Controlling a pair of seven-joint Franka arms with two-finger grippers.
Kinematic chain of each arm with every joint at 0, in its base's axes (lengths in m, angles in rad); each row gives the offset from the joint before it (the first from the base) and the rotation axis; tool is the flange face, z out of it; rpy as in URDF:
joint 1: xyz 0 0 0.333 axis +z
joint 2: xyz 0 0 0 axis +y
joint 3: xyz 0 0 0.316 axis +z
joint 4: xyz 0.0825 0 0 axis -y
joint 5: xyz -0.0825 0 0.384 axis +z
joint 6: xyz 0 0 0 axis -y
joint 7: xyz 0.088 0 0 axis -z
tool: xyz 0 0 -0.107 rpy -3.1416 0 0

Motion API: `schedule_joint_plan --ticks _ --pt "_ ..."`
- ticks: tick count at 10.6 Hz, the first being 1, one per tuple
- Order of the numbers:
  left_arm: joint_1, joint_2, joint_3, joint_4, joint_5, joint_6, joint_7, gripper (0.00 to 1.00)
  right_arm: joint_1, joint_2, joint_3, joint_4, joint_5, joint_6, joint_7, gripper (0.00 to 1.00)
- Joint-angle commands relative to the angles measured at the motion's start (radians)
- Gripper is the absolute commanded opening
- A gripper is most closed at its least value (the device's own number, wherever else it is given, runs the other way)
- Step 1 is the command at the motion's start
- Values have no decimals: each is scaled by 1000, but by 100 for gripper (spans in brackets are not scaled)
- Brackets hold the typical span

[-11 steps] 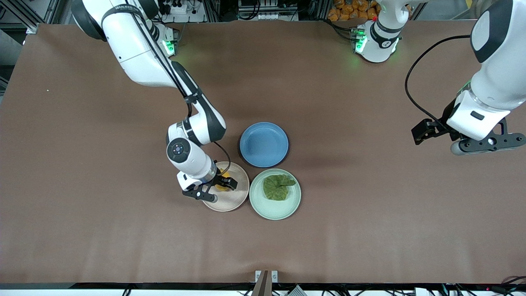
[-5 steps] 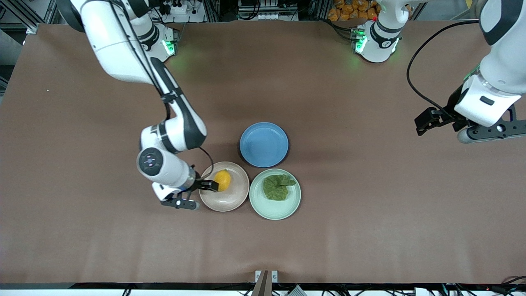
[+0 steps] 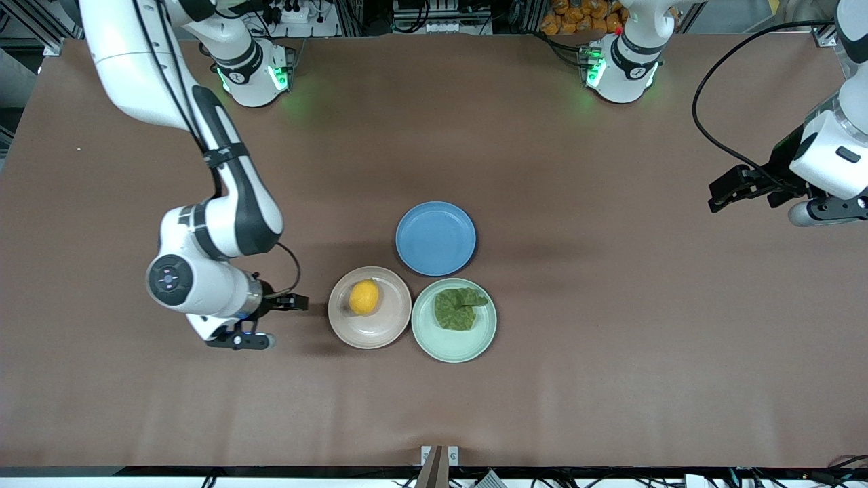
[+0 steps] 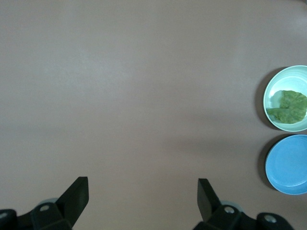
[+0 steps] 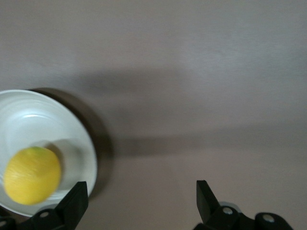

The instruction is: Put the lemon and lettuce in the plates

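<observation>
Gaping wide and empty, both grippers' fingers, right gripper (image 3: 271, 318) beside the lemon's (image 3: 364, 297) beige plate (image 3: 369, 332), left gripper (image 3: 759, 196) over bare table.

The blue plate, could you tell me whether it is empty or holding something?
Empty: the blue plate shows only its bare blue surface, with nothing on it in the front view.
</observation>
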Motion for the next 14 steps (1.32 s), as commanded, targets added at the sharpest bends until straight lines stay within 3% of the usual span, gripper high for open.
schedule_joint_plan --ticks 1,4,6,8,12,14 --pt "-14 -40 23 -23 -32 -37 59 100 -91 -38 14 -23 -39 -66 -145 100" --pt "-124 -72 161 -15 -33 -74 70 100 -184 -59 12 -26 -71 -128 -324 100" --pt "-126 -81 162 -12 -32 -89 70 100 -214 -62 -3 -26 -146 -128 -328 100" --pt "-129 -83 161 -15 -33 -91 70 100 -218 -79 -35 -26 -148 -128 -330 100" --pt "-121 -74 159 -14 -32 -98 70 100 -222 -226 -60 -96 -148 -130 -319 100" --pt "-120 -80 159 -11 -20 -98 58 100 -227 -304 -60 -112 -148 -192 -318 100"
